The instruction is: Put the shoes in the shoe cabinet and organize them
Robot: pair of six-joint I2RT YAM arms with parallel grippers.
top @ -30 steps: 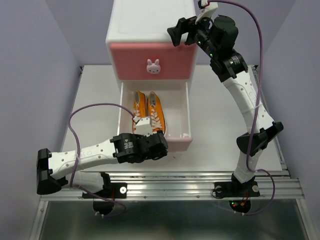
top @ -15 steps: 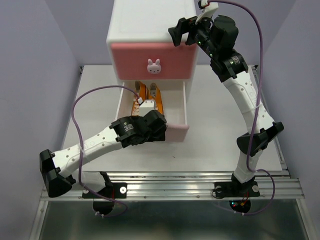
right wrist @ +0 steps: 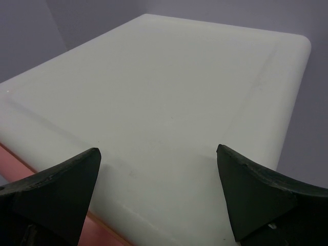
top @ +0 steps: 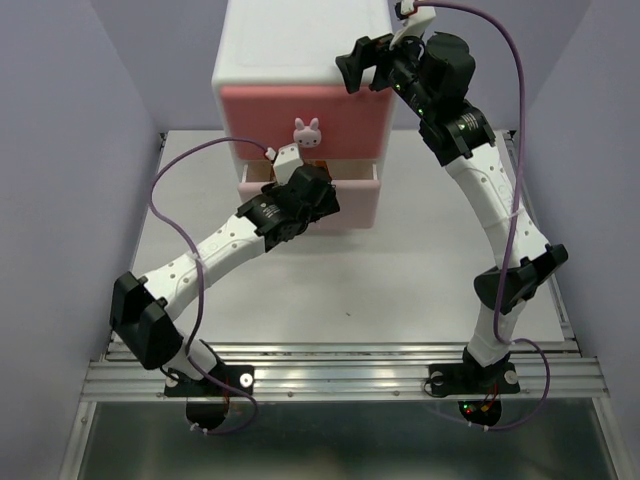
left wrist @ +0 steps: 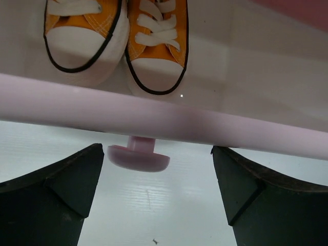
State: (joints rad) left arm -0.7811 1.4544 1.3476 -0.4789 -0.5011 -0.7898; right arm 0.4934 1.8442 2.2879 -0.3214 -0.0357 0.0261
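The white shoe cabinet [top: 300, 45] stands at the back. Its salmon-pink top drawer [top: 350, 125] is shut. The pale pink lower drawer [top: 350, 205] is out only a little. My left gripper [top: 312, 192] is open and empty at that drawer's front. In the left wrist view its open fingers [left wrist: 56, 189] straddle the drawer's knob [left wrist: 138, 156] without gripping it, and two orange sneakers [left wrist: 156, 46] lie toe-forward inside, behind the drawer's rim [left wrist: 220, 128]. My right gripper [top: 368, 60] hovers open and empty over the cabinet's top [right wrist: 169, 87]. The white sneakers are out of view.
The cabinet sits on a white table [top: 420, 270] between lavender walls [top: 70, 120]. A metal rail [top: 350, 370] runs along the near edge by the arm bases. A bunny knob [top: 307, 131] sticks out of the top drawer just above my left wrist.
My left arm has stretched forward and pushed the lower drawer from wide open to almost shut, with the orange sneakers inside. The right arm has not moved.
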